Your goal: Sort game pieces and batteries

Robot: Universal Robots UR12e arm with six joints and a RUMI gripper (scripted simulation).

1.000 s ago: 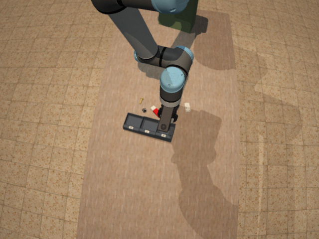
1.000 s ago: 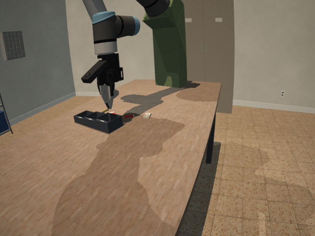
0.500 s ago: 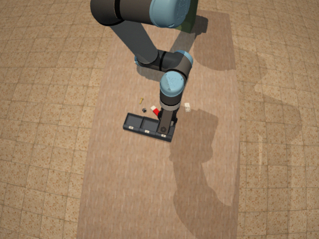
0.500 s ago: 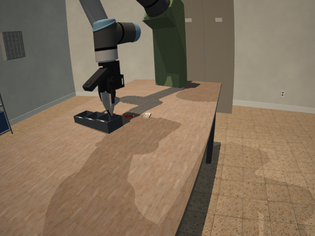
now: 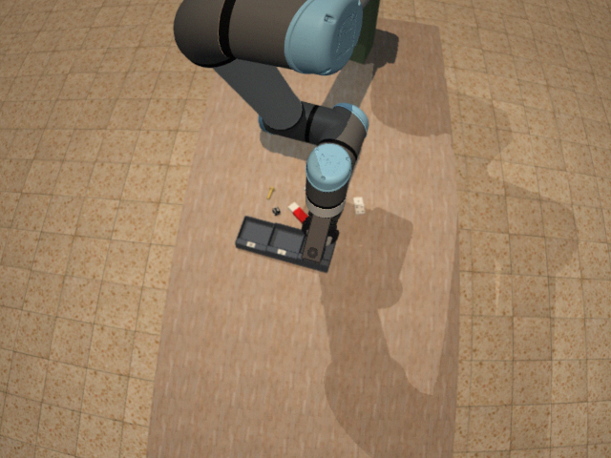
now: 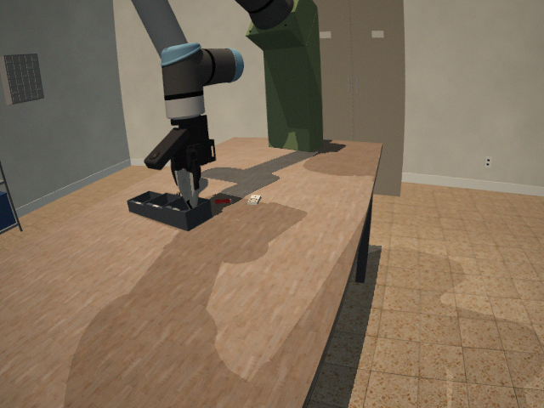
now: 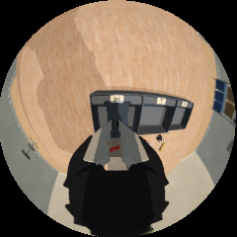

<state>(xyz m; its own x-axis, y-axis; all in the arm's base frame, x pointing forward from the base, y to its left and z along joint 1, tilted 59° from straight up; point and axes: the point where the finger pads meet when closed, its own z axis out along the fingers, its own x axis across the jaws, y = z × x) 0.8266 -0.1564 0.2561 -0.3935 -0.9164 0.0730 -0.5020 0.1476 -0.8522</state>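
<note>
Dark-grey end bin (image 5: 327, 264) (image 6: 198, 217) (image 7: 102, 100) risks being dragged or tipped if the tool (image 5: 326, 239) (image 6: 189, 204) (image 7: 115, 120), narrow and apparently holding nothing, moves sideways with its tips this low.

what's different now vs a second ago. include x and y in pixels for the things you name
The gripper (image 5: 326, 241) (image 6: 189, 206) (image 7: 115, 120) has come down, its fingertips now inside the end bin marked H (image 5: 327, 268) (image 6: 189, 221) (image 7: 117, 98). I can't tell whether anything was gripped or let go. The die (image 5: 275, 211) (image 7: 159, 138), domino (image 5: 359, 205) (image 6: 254, 200) and gold piece (image 5: 270, 193) (image 7: 162, 147) stayed put.
</note>
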